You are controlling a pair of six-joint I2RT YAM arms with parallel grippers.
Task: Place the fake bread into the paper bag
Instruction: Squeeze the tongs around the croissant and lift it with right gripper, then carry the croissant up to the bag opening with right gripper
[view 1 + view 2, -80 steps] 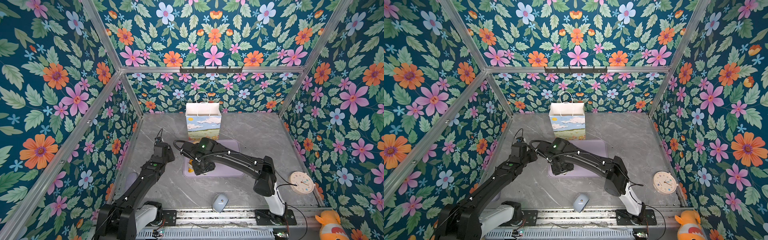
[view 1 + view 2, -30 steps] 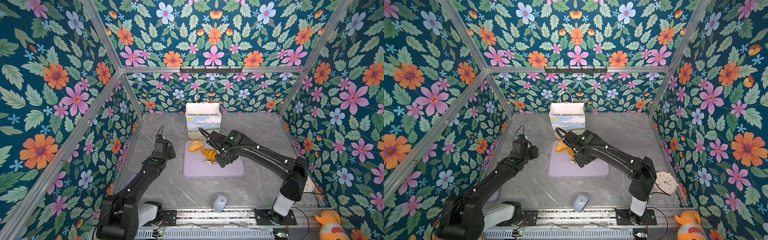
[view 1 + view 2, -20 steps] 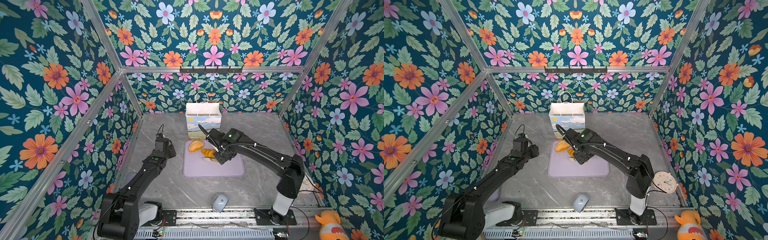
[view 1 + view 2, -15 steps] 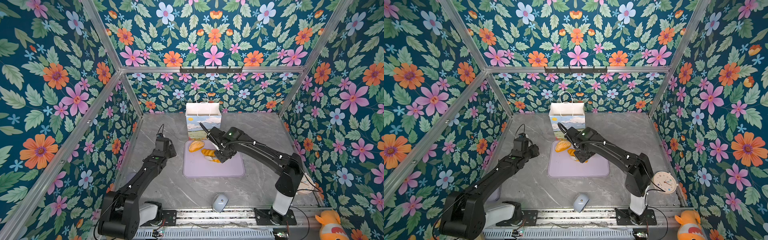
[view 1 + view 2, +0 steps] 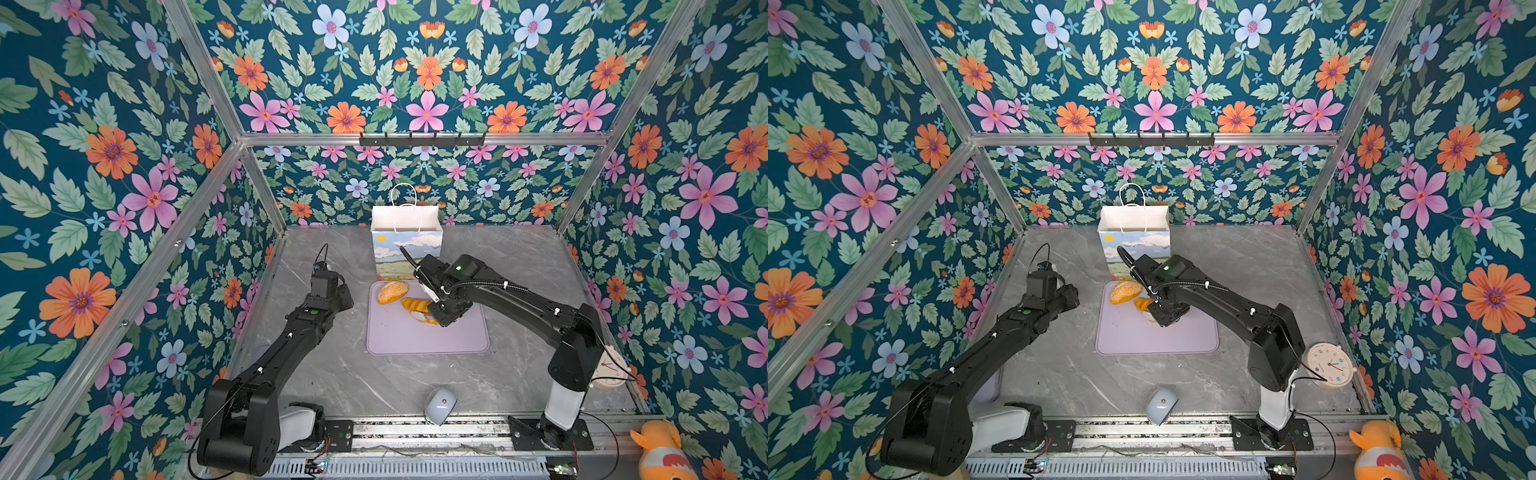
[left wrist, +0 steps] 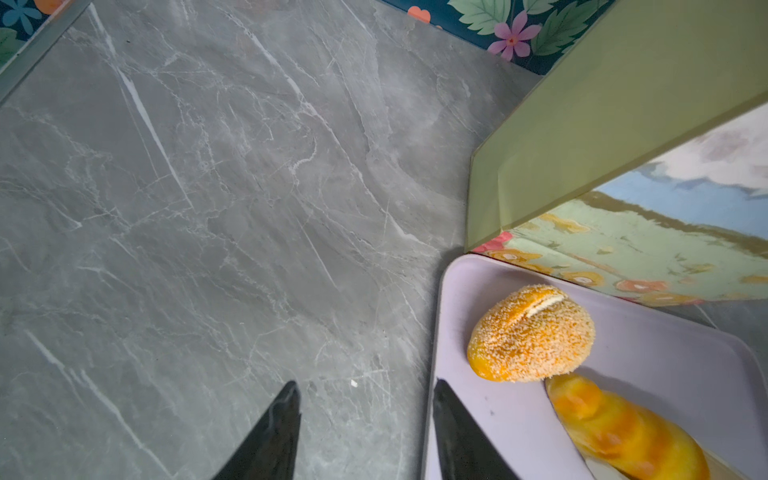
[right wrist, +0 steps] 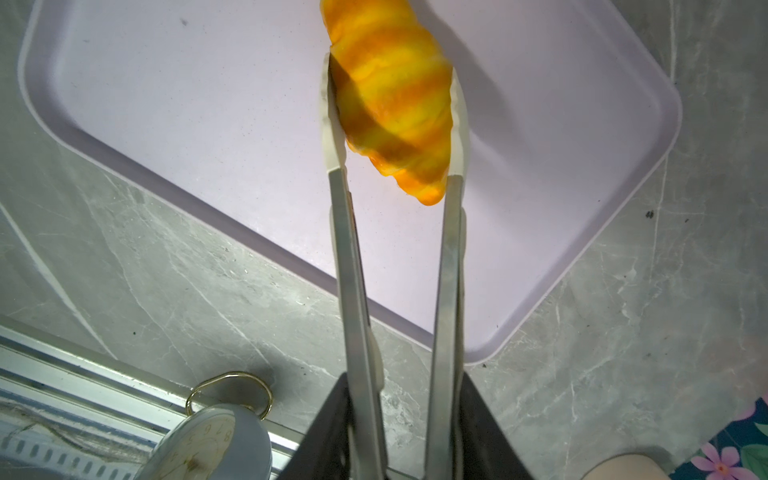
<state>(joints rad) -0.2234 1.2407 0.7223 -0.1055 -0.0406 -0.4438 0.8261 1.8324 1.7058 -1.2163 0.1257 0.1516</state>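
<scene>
While the right pincer [image 7: 403,386] clamps tongs [image 7: 353,270] onto a croissant [image 7: 395,95] over the lilac tray [image 7: 166,104], the left pincer [image 6: 365,386] hangs open and empty. Beyond, a seeded bun [image 6: 530,332] lies unbagged before the upright paper bag [image 5: 407,249], whose contents are hidden.

Bright, even light; soft shadows on the tray [image 7: 208,124]; nearby paper bag [image 6: 623,104] slightly blurred.

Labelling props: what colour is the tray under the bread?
The tray is plain pale lilac, clearest in the right wrist view.
</scene>
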